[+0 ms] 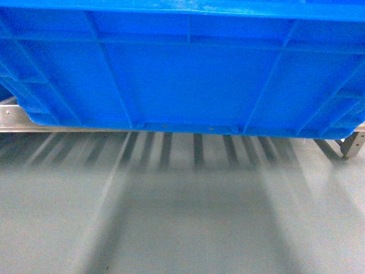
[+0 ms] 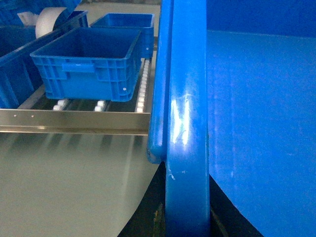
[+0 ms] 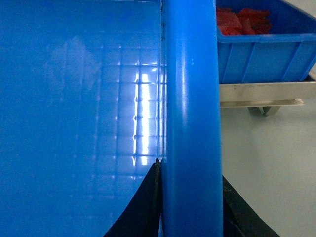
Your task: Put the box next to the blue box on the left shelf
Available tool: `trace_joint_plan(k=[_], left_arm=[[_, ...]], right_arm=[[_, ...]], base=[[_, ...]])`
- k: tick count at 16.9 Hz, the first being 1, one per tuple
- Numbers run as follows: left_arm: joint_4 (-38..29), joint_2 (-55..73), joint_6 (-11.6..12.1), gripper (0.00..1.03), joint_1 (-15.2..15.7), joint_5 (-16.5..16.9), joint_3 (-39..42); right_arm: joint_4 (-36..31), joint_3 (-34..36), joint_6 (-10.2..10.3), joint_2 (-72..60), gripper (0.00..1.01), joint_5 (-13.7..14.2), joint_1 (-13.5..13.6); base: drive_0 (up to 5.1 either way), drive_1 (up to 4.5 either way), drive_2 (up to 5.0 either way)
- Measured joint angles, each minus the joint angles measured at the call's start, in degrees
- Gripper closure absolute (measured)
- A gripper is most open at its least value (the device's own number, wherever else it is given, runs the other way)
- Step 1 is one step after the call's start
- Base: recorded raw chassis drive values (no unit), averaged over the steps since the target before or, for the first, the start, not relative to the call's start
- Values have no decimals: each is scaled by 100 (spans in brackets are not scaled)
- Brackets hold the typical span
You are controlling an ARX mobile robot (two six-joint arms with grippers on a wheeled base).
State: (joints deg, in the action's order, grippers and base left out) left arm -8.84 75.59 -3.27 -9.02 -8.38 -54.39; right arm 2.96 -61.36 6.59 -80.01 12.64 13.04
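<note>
Box (image 1: pixel 188 74), seemingly unlabelled, near shelf (image 2: pixel 74 121)

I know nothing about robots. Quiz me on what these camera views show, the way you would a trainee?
1. True or false: the big blue crate already rests on the roller shelf.
2. In the right wrist view, the smaller crate holds something of which colour? A green, B red, C white.
3. Fill in: in the left wrist view, the empty blue crate sits on small white ____.

Key: 1 false, it hangs over the floor in front of the shelf's edge; 2 B; 3 rollers.
</note>
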Motion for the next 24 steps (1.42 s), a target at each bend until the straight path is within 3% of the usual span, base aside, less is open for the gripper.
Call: trace_joint_plan(k=[20,24], left_arm=[[2,11,-13,95,0,0,0],[-20,-15,2,95,0,0,0]], right_arm=[[0,7,0,-2,81,0,0],[-4,7,0,15,81,2,0]], base=[[0,0,0],[4,435,-426]])
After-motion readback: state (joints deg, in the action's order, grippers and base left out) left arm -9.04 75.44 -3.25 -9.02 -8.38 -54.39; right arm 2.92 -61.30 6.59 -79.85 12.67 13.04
